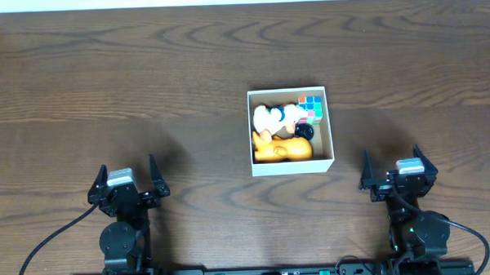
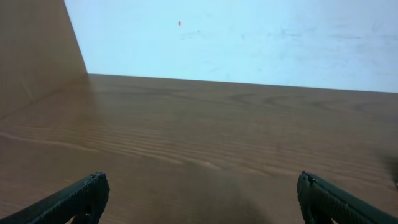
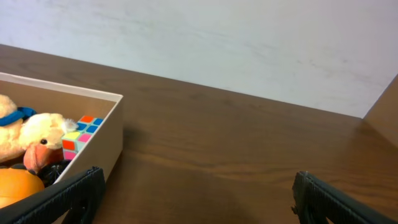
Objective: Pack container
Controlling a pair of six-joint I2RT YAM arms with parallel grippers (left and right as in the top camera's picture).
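The container (image 1: 293, 167) is set in the middle of the table (image 1: 145, 76), filled with a plush duck (image 1: 270, 118), a cube (image 1: 312, 107) and an orange toy (image 1: 282, 148). The left gripper (image 1: 128, 170) and right gripper (image 1: 391, 159) are parked clear of it, spread and empty, so packing is judged done.

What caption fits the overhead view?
Box with plush, orange toy and cube packed; left claw and right claw open, apart from it.

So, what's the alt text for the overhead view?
A white-walled container holding a cream plush, an orange toy and a colour cube sits on a wooden table; the left tool and right tool are open and empty.
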